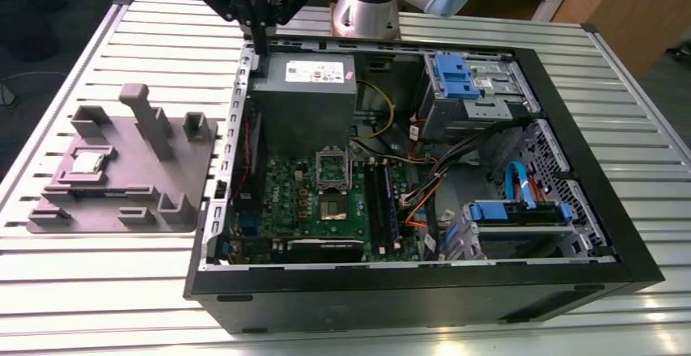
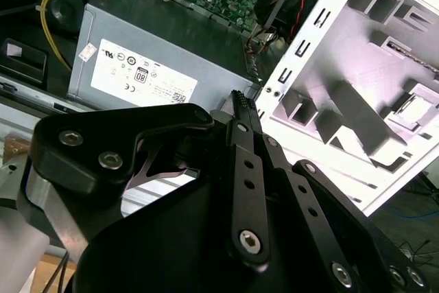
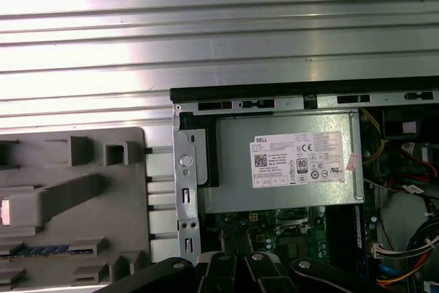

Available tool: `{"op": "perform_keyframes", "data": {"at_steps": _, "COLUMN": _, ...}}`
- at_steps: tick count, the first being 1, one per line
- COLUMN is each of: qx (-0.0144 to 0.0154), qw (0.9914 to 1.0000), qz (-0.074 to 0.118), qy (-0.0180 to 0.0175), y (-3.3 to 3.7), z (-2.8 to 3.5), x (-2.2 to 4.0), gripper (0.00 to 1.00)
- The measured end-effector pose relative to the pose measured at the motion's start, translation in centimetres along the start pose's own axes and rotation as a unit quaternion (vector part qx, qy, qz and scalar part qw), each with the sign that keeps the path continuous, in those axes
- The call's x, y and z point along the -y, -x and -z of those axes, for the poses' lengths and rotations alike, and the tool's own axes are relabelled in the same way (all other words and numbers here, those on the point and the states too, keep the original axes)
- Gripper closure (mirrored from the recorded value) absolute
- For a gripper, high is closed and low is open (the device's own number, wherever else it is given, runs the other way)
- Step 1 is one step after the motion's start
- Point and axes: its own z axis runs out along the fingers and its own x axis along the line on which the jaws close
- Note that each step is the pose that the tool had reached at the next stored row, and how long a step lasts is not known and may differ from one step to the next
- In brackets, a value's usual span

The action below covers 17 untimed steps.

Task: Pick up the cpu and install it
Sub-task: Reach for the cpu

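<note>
Hovering closed and empty over the computer case (image 1: 410, 299) near the tabletop's (image 1: 108, 291) far edge, the end effector (image 1: 259, 47) is pointing down, while the cpu (image 1: 89, 162) is lying well apart on the grey plate (image 1: 65, 210), toward the exterior view's left edge.

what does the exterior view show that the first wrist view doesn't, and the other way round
Exterior view adds: the cpu lying whole in the grey plate, the blue drive cages and the front wall of the case.
First wrist view adds: a blue strip set in the plate.
Both share: the gripper above the case's rear edge, the power supply, the green board and the plate.
</note>
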Motion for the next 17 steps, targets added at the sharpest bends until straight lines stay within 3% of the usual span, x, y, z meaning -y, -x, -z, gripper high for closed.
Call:
{"op": "perform_keyframes", "data": {"at_steps": 15, "qx": 0.0, "qw": 1.0, "qz": 0.0, "qy": 0.0, "y": -0.61, "z": 0.02, "x": 0.05, "gripper": 0.9}}
{"op": "perform_keyframes", "data": {"at_steps": 17, "qx": 0.0, "qw": 1.0, "qz": 0.0, "qy": 0.0, "y": -1.1, "z": 0.03, "x": 0.08, "gripper": 0.9}}
